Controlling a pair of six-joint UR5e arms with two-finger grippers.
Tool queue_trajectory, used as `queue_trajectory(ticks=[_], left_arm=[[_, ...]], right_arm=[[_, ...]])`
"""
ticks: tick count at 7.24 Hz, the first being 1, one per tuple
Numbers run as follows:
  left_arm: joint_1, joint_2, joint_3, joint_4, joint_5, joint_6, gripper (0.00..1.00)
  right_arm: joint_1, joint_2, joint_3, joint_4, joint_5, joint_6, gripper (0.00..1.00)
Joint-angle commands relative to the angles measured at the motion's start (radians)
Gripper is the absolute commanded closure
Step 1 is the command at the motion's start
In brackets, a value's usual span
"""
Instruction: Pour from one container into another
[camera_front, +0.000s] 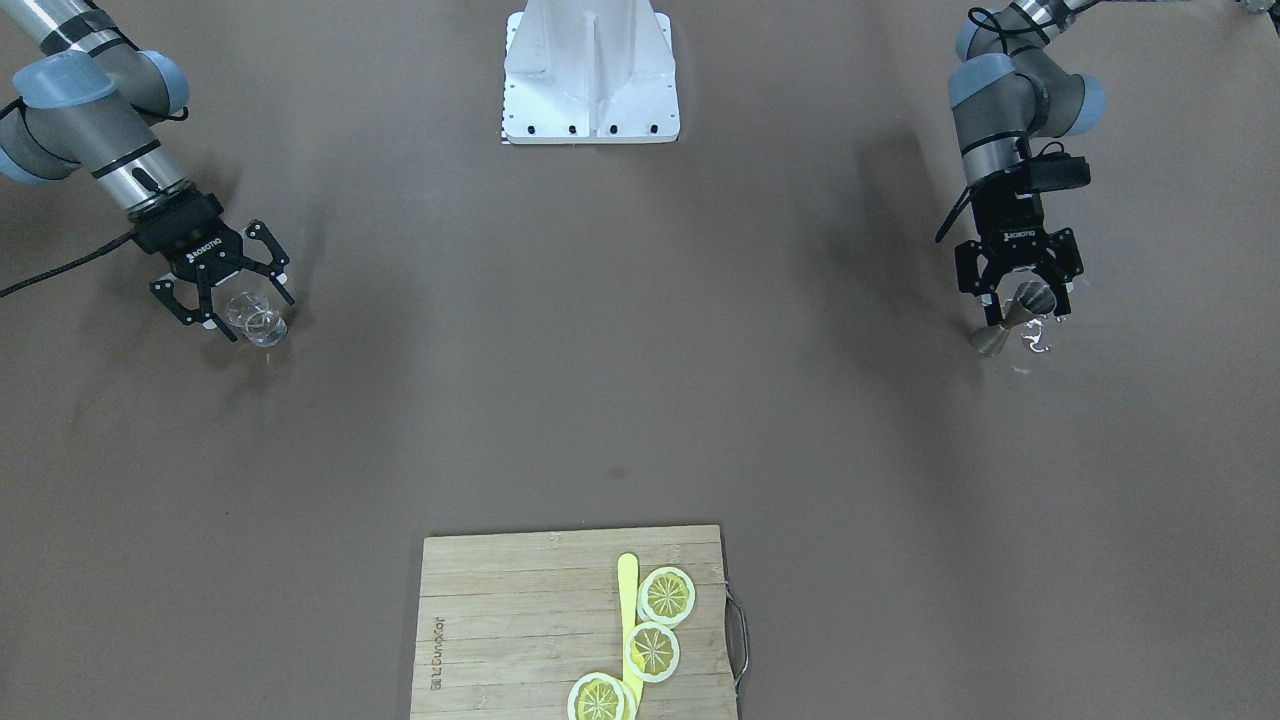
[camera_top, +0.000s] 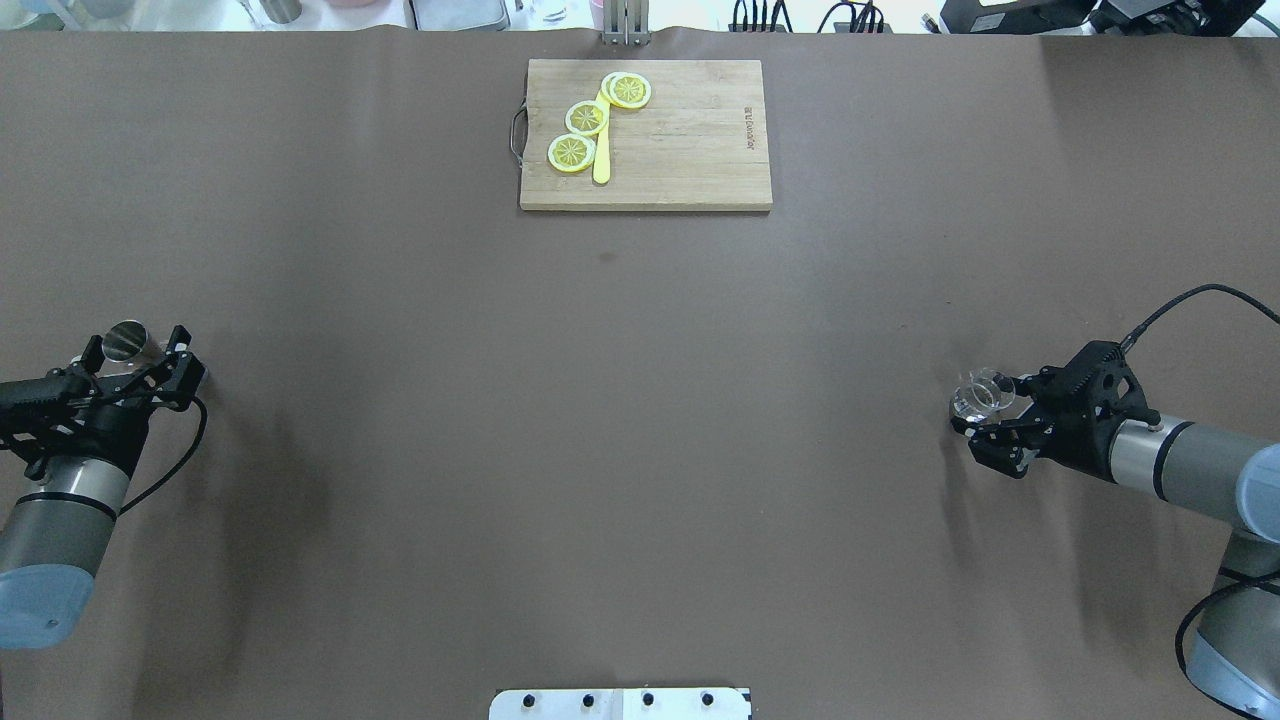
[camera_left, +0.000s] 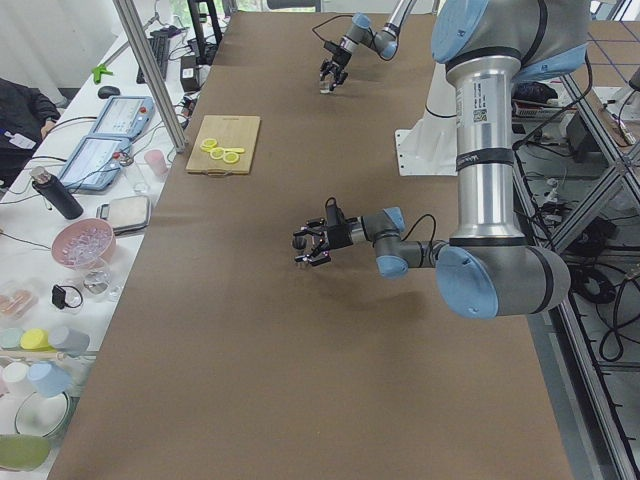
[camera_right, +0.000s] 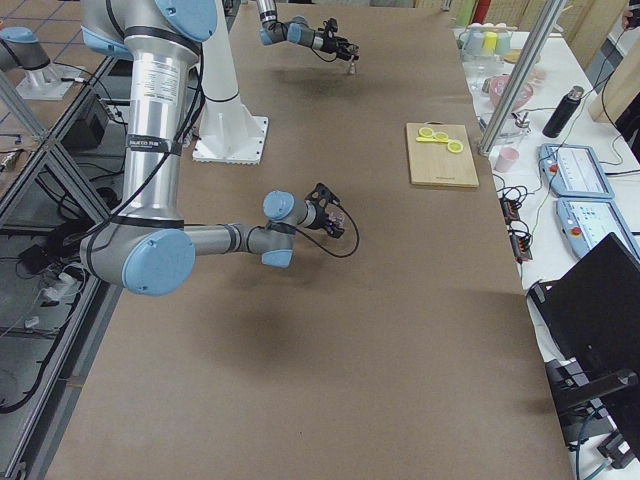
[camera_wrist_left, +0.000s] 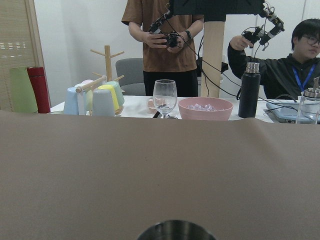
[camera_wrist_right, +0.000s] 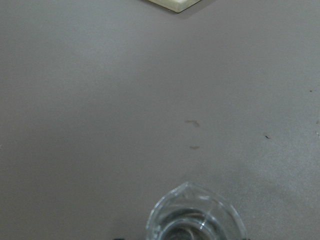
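The left fingers (camera_front: 970, 272) stand spread around a metal cup (camera_front: 1005, 326) and the right fingers (camera_front: 263, 244) around a glass (camera_front: 256, 319) on the counter (camera_front: 640, 350), so each pair should close squarely and gently before lifting.

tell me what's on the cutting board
Three lemon slices and a yellow stick, near the board's handle end. The slices cover part of the stick.

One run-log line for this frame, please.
left claw open around steel jigger | right claw open around clear glass | both on table | pour not started | lemon slices on cutting board
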Motion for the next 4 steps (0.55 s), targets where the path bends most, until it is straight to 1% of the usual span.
queue_trajectory(ticks=[1, 2, 3, 4], left_arm=[[0.016, -0.026, 0.062, -0.038, 0.026, -0.001, 0.05], [0.016, -0.031, 0.064, -0.039, 0.028, -0.001, 0.05], [0.02, -0.031, 0.064, -0.039, 0.028, 0.001, 0.07], [0.025, -0.031, 0.064, -0.039, 0.026, 0.001, 0.12]], right_arm=[[0.0, 0.0, -0.002, 0.0, -0.002, 0.0, 0.33], [0.0, 0.002, -0.002, 0.0, -0.002, 0.0, 0.38], [0.0, 0.002, 0.0, 0.0, 0.0, -0.002, 0.47], [0.0, 0.002, 0.0, 0.0, 0.0, -0.002, 0.63]])
